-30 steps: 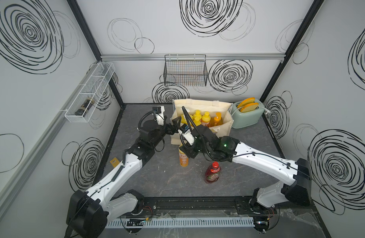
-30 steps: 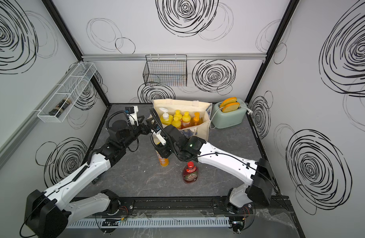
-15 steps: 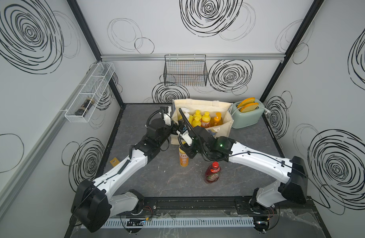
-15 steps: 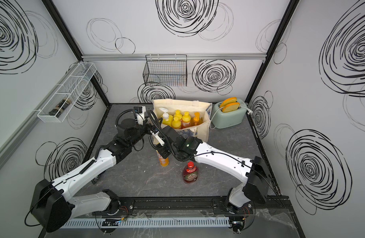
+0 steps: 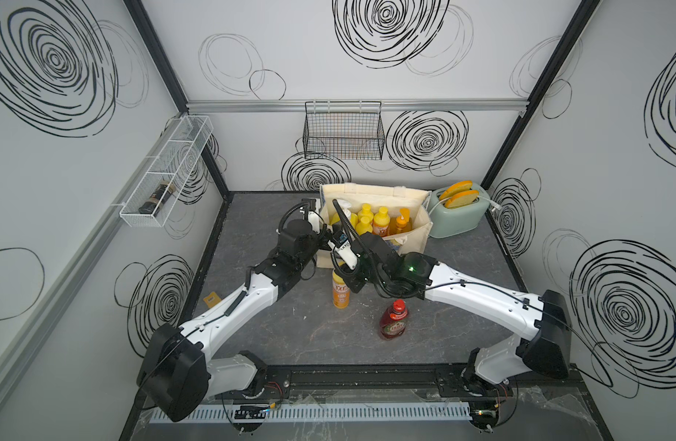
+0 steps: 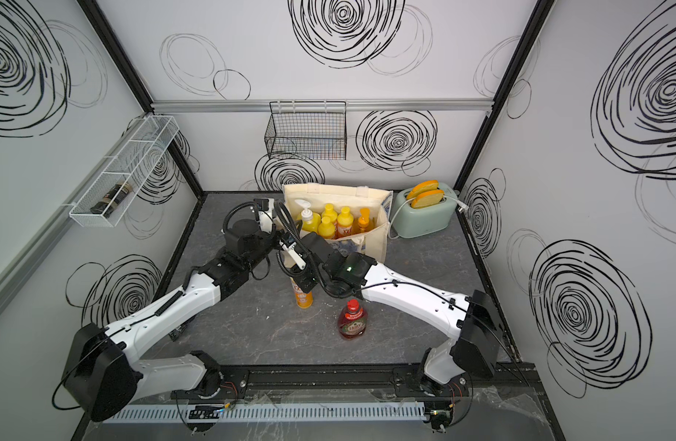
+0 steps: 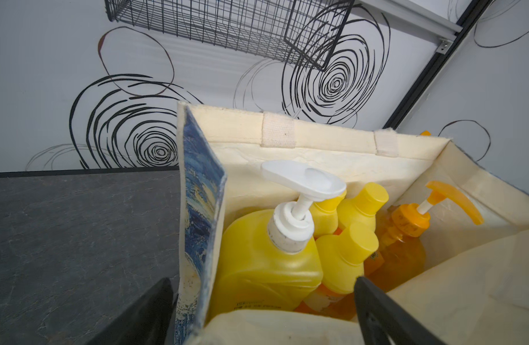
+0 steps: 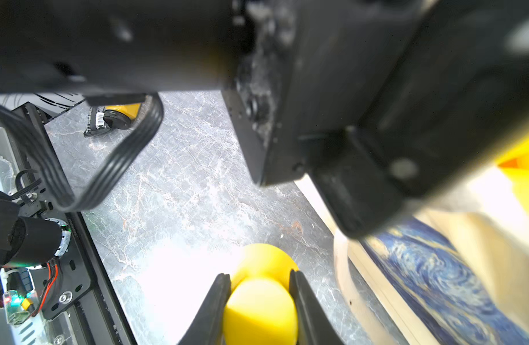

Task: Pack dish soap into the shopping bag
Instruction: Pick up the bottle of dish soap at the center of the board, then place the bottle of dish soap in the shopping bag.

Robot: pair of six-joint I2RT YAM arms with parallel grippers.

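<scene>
The cream shopping bag (image 5: 412, 233) (image 6: 378, 238) stands at the back and holds several dish soap bottles, among them a yellow white-pump bottle (image 7: 263, 260) and an orange pump bottle (image 7: 406, 239). In front of it a small yellow bottle (image 5: 341, 294) (image 6: 304, 298) stands upright on the table. My right gripper (image 8: 260, 283) is over it, fingers pressed on both sides of its yellow cap (image 8: 260, 310). A red Fairy bottle (image 5: 393, 324) stands alone nearer the front. My left gripper (image 7: 263, 280) (image 5: 323, 238) is open, its jaws straddling the bag's near left corner.
A mint toaster (image 5: 458, 214) stands right of the bag. On the back wall hangs a black wire basket (image 5: 344, 131); a white wire shelf (image 5: 164, 175) is on the left wall. A small yellow-and-black item (image 5: 211, 299) lies near the table's left edge.
My right gripper's jaws have closed in onto the small yellow bottle's cap. The left gripper has moved right, up to the bag's corner, staying open.
</scene>
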